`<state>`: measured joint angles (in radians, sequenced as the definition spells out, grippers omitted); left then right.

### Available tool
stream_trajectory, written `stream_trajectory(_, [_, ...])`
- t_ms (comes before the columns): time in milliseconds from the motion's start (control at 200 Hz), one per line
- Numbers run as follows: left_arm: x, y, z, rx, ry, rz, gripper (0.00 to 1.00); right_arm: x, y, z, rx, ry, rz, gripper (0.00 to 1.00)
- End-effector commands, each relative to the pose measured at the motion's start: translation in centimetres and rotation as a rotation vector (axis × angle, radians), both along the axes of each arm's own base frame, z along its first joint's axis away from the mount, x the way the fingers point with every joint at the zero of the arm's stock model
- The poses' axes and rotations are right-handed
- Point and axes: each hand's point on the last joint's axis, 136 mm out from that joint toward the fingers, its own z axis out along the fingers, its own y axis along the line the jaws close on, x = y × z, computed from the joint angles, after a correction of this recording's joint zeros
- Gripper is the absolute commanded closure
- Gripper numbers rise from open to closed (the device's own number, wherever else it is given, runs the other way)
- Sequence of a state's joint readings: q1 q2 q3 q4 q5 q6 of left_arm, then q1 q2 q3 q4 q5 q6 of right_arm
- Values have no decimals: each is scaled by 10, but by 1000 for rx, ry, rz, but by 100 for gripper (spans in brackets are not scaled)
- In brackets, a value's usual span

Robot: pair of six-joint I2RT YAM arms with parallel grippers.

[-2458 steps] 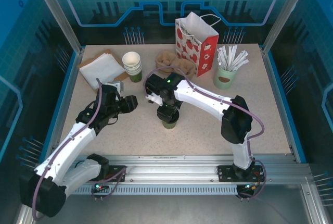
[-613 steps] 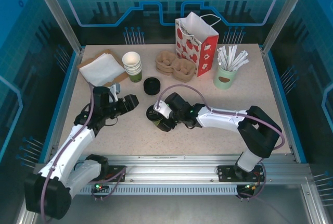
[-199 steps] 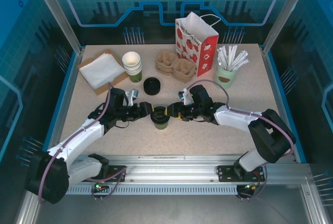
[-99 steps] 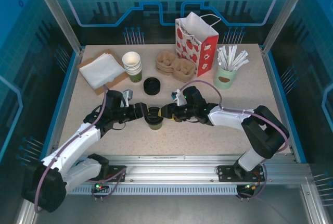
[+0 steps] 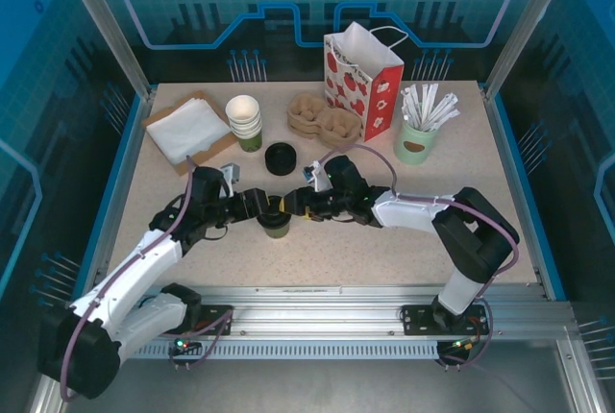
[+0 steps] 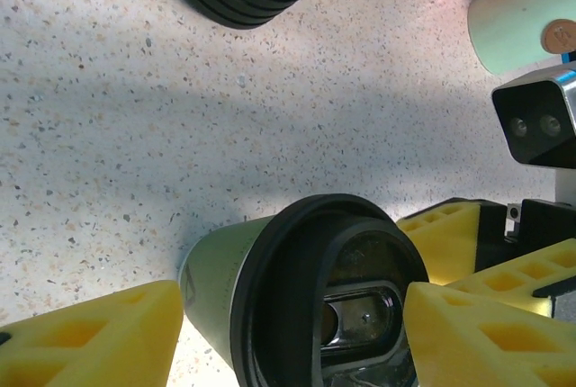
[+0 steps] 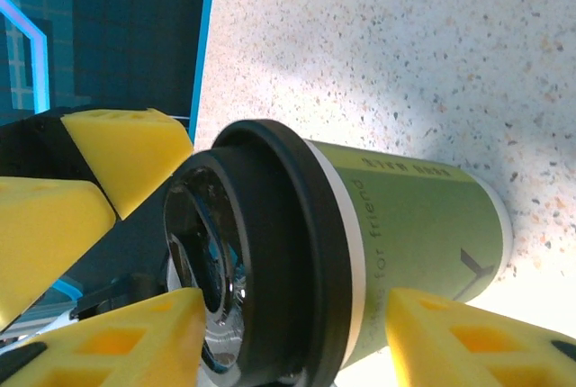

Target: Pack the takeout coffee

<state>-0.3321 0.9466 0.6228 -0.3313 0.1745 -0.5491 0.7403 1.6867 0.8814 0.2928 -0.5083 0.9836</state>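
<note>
Speckled counter [image 5: 413,240] carries the takeout coffee [image 5: 277,225] upright, left of centre and nearer the front edge than the back, a stack of black lids [image 5: 281,157] behind it. The left gripper [image 5: 262,207] and right gripper [image 5: 293,205] meet at the cup from opposite sides. Each has its yellow fingers parted at its lid, though it cannot be told whether either pair actually presses on it.

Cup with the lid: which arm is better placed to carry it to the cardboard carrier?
Probably the right. The left gripper and the right gripper both flank the cup, but the carrier and the bag stand behind it, toward the right arm's side, so that reach looks easier.
</note>
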Motion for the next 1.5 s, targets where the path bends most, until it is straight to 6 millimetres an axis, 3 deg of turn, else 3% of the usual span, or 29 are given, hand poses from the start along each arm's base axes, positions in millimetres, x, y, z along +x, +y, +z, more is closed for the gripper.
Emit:
stream_trajectory(0, [6,3,25,11,-74,6,32,4,-4,21,4,-51,-4,38])
stream_trajectory(130, [9,0,48,-17,-139,0,28,10,-20,53,-3,-142,-22,22])
stream_trajectory(235, [12,-4,74,-54,-213,-14,26,29,-51,75,-138,-300,-58,17])
stream_trajectory(375, [20,-10,101,-82,-301,-35,25,72,-87,100,-406,-587,-42,16])
stream_trajectory(555, [35,-9,117,-60,-363,-19,24,133,-103,116,-577,-815,-18,20])
stream_trajectory(685, [41,-12,122,-78,-370,-20,24,169,-100,109,-682,-894,7,27])
stream_trajectory(845, [42,-13,123,-73,-368,-24,24,204,-103,80,-800,-880,42,35])
stream_trajectory(1080, [43,-12,121,-64,-367,-18,24,233,-102,47,-863,-787,65,39])
stream_trajectory(1496, [40,-10,118,-62,-359,-14,24,270,-102,33,-830,-756,81,49])
